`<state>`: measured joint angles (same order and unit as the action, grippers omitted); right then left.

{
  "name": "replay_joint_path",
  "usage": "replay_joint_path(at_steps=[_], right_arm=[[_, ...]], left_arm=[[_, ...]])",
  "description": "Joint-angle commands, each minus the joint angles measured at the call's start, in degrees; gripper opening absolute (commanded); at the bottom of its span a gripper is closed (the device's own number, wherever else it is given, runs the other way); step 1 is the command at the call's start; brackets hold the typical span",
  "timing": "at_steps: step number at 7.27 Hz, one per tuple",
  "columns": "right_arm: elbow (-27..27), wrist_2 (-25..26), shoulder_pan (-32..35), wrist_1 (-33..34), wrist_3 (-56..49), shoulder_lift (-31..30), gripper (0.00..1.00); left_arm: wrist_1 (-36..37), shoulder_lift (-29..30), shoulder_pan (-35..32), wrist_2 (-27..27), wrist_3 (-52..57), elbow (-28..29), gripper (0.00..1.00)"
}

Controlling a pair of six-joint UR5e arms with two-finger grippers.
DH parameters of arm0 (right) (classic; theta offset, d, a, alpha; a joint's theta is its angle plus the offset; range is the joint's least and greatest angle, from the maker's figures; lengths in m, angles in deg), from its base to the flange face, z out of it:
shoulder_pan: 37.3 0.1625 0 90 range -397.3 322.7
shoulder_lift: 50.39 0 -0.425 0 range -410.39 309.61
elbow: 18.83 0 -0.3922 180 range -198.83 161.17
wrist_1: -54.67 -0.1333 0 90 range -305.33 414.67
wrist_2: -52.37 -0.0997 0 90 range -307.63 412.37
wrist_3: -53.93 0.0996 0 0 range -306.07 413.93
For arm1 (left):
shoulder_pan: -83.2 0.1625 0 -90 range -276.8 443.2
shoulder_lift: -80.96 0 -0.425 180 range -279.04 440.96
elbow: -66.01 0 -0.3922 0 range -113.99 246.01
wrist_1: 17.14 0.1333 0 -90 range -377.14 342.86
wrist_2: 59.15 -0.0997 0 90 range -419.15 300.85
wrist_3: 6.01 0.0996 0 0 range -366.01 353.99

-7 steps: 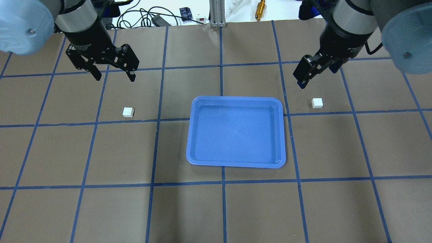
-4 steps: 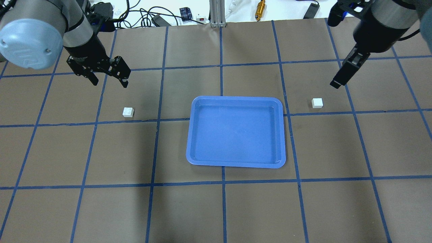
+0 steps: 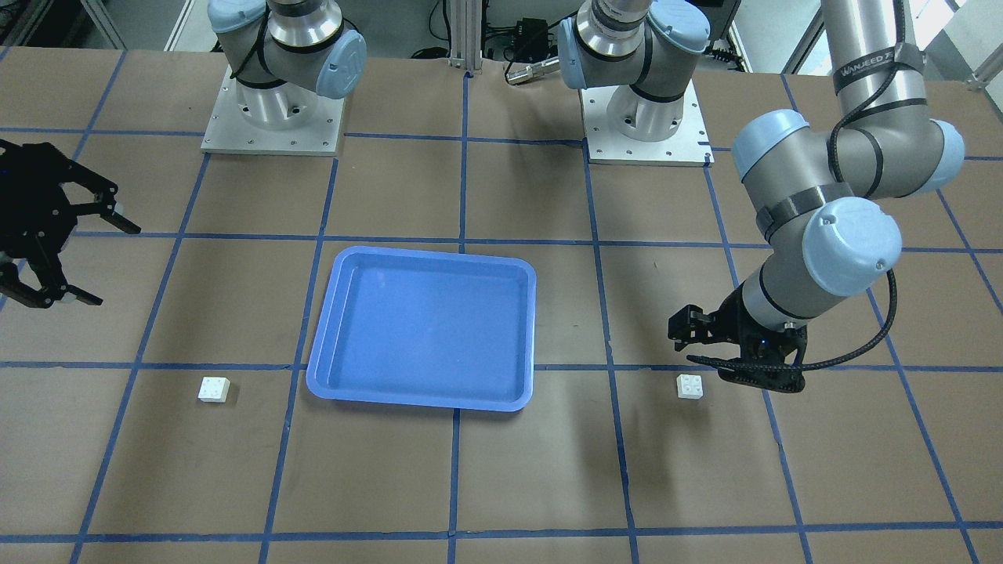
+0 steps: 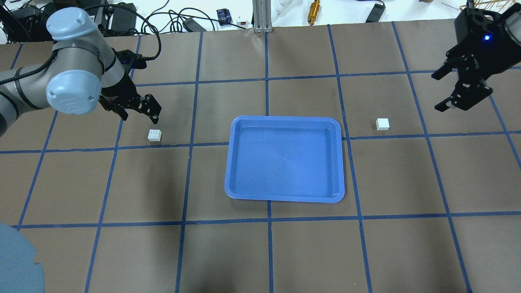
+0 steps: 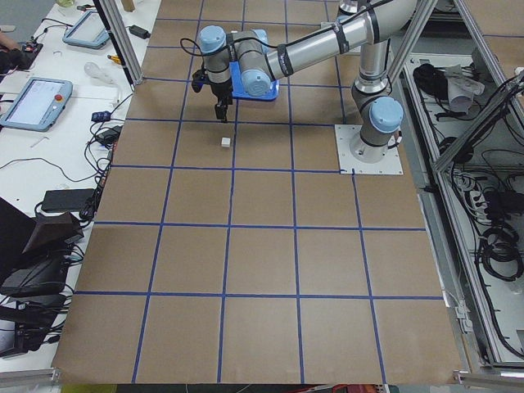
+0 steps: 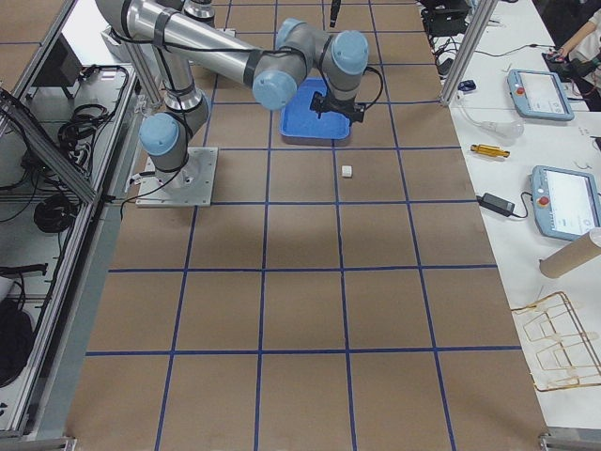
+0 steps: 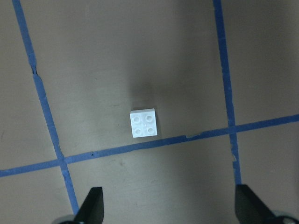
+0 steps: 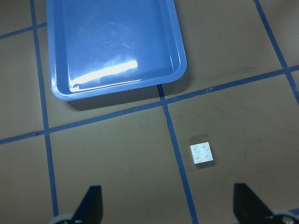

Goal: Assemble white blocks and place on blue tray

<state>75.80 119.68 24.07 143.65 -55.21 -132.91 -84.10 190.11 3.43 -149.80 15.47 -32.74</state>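
Just ahead of the released left fingers (image 4: pixel 153 110) you see one white block (image 4: pixel 154 135) on the surface (image 4: pixel 285 252), while the released right fingers (image 4: pixel 448 104) hang well apart from the other block (image 4: pixel 382 124).

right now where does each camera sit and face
front-facing: across table, faces both bases.
overhead: behind robot, looks down; left gripper, right gripper.
exterior left: table end; left arm near.
exterior right: opposite end; right arm near.
left wrist: down on white block; fingertips.
right wrist: likewise, other block plus blue tray, as overhead.
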Motion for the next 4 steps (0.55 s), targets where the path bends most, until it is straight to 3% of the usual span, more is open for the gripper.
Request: replay_joint_path(at_steps=[1,4], right_arm=[[-0.8,-7.9,-8.2,-3.8,-16.8,9.4,1.00],[-5.3,-14.9,-9.4,-3.9,-24.2,25.7,0.96]], left_arm=[[3.0,4.4,0.2,-0.1,0.8,0.0,1.00],[5.2,8.8,0.3,-0.2,0.5,0.0,1.00]])
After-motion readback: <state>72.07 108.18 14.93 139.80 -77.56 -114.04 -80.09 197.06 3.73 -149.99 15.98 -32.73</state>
